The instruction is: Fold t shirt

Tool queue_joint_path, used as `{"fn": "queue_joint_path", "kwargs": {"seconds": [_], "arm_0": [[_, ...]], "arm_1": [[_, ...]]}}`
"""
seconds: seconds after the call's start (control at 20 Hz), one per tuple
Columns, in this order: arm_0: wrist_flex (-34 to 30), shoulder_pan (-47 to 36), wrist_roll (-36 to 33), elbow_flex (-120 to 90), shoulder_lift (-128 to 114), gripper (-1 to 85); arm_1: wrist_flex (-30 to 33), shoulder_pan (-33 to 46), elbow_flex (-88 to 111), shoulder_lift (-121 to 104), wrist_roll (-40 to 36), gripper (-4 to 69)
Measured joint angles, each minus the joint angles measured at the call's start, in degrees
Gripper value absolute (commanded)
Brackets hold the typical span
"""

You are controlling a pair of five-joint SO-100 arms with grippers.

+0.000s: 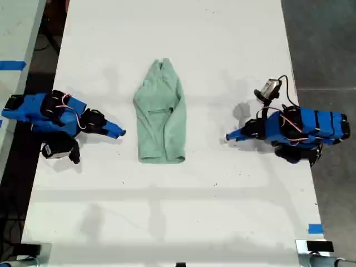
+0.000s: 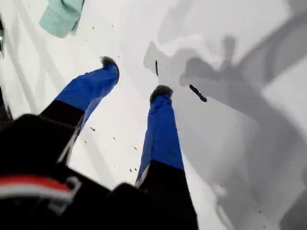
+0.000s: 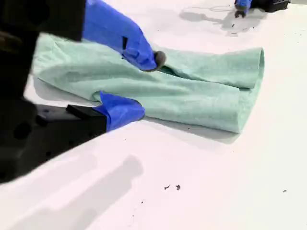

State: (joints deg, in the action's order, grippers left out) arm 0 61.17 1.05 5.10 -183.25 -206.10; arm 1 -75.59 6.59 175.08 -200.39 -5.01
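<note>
The t shirt [image 1: 161, 117] was seen flat in the middle of the bench [image 1: 222, 55], already narrowed to a long strip, with its hem toward the bottom of the exterior view. The second pincer [image 3: 146, 85] was held spread just beside the cloth, pinching nothing. The first pincer [image 2: 135, 76] was also spread, over bare bench and well apart from the garment. A crosswise fold was judged to remain. For this, both hem corners should be pinched through all layers and carried evenly, so that no skew is made.
</note>
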Motion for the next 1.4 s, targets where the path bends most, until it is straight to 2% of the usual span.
{"fn": "queue_joint_path", "kwargs": {"seconds": [0.4, 0.5, 0.55, 0.6, 0.65, 0.7, 0.75, 0.8, 0.85, 0.9, 0.95, 1.0, 1.05, 1.1, 1.15, 1.2, 1.25, 1.35, 1.4], "arm_0": [[0.00, 0.00, -0.09, 0.00, 0.00, 14.5], [0.00, 1.05, -2.72, -0.09, 0.00, 15.9], [0.00, 2.81, -1.14, -0.09, 0.00, 26.1], [0.00, 5.98, 2.46, 0.62, 0.00, 29.7], [-0.62, 9.14, 4.83, 1.49, 0.00, 28.1], [-2.81, 10.55, 3.52, 1.85, 0.00, 21.8], [-4.22, 9.93, 0.97, 2.11, 0.00, 15.8], [-4.31, 9.32, 0.09, 2.20, 0.00, 15.9], [-3.16, 9.23, 0.26, 2.20, 0.00, 16.7], [-1.85, 8.00, 0.35, 2.20, 0.00, 18.9], [-1.67, 6.68, 0.35, 2.20, 0.00, 13.4], [-1.85, 6.24, -0.26, 2.11, 0.00, 0.1], [-3.96, 5.89, -3.25, 1.93, 0.00, -0.1], [-4.57, 5.89, -6.77, 1.76, -0.09, -0.1], [-4.48, 5.89, -6.94, 1.58, -0.09, -0.1], [-4.39, 4.92, -5.98, 1.32, -0.09, -0.1], [-4.57, 5.27, -5.89, 1.14, -0.09, -0.1], [-7.12, 7.65, -5.89, 1.14, -0.09, -0.2], [-8.53, 9.05, -5.36, 1.67, -0.09, -0.3]], "arm_1": [[0.00, 0.00, 0.00, 0.00, 0.00, 17.0], [0.00, 0.26, 0.00, 0.00, -3.08, 16.9], [0.00, 0.70, 0.00, 0.00, -6.24, 17.3], [0.70, 0.62, 0.00, 0.00, -7.82, 16.4], [1.49, -1.32, -0.09, 0.00, -6.94, 16.3], [2.55, -4.22, -0.18, 0.00, -6.24, 16.1], [3.34, -4.66, -0.26, -0.09, -7.65, 21.2], [3.25, -5.36, -0.26, -0.09, -7.91, 33.6], [1.41, -7.29, -0.35, -0.18, -4.83, 37.3], [-1.58, -8.70, -0.35, -0.26, 2.55, 40.1], [-3.08, -11.16, -0.35, -0.35, 9.67, 40.0], [-3.52, -13.36, -0.18, -0.35, 13.54, 39.4], [-3.52, -13.97, -0.18, -0.35, 13.36, 38.7], [-3.52, -13.71, -0.18, -0.35, 13.36, 29.8], [-3.52, -14.15, -0.18, -0.35, 13.18, 8.1], [-2.81, -14.06, -0.18, -0.35, 10.72, 0.6], [-2.46, -14.06, -0.18, -0.35, 8.00, 2.2], [-1.23, -14.50, -0.18, -0.35, 9.49, 0.8], [1.49, -14.06, -0.18, -0.35, 8.70, 0.8]]}}
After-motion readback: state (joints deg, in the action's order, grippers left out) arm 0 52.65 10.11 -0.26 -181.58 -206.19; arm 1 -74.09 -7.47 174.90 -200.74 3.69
